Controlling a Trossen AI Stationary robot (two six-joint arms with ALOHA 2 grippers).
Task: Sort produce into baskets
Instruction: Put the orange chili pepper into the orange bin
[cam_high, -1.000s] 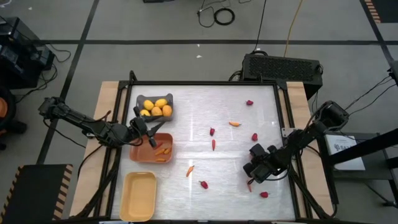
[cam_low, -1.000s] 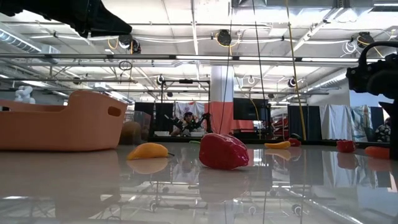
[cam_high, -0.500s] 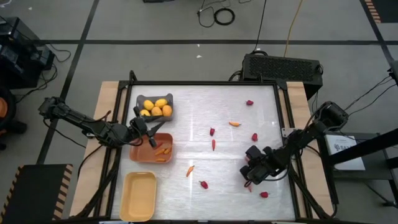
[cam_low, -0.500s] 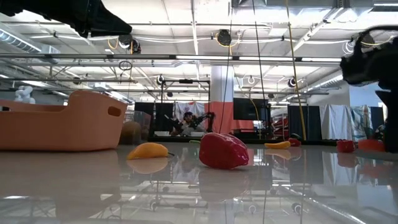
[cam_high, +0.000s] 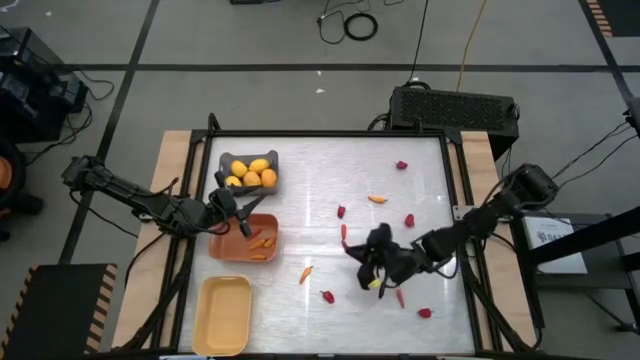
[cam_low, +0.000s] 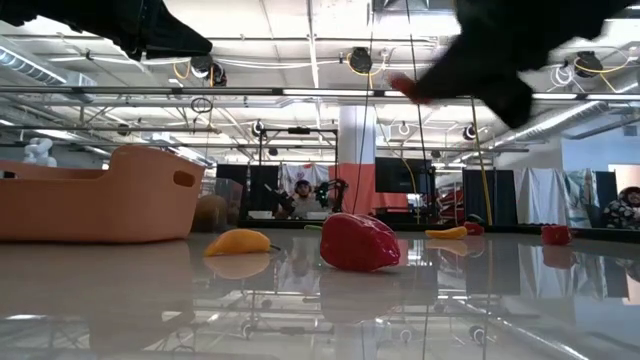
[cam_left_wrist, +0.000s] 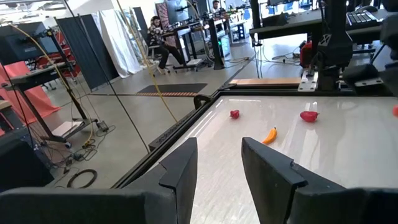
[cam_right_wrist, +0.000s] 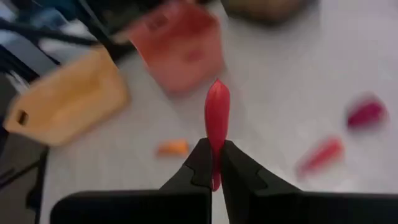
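R gripper (cam_high: 373, 272) is up over the mid worktop (cam_high: 420, 180), fingers (cam_right_wrist: 200, 167) pinching a slim red piece (cam_right_wrist: 217, 118) – chilli-like, held end-on, clear of the surface. From its wrist cam the piece points toward the bins on the left; can't call which bin it's meant for.

L gripper (cam_high: 237, 218) sits over the far edge of the orange bin (cam_high: 222, 248), fingers (cam_left_wrist: 180, 171) spread w/ nothing between them. Looks like it's waiting.

Score so far: grey bin (cam_high: 268, 160), far left, has the yellow lemons (cam_high: 252, 174), approx five, and no loose lemon shows on the worktop, so that sort looks done. Orange bin holds a few orange peppers (cam_high: 262, 241). Pale yellow bin (cam_high: 225, 315), near left, looks empty – so reds not started, I'd say.

Still loose: an orange pepper (cam_high: 306, 273) mid-worktop, another (cam_high: 377, 199) farther back, plus red bits scattered – one far right (cam_high: 401, 165), one (cam_high: 409, 220) right of centre, two (cam_high: 341, 212) by the middle, one (cam_high: 327, 296) near, one (cam_high: 425, 313) near right, one slim red (cam_high: 399, 297) just beside the R gripper.

Rough call: about half done, orange peppers nearly there, reds mostly left.
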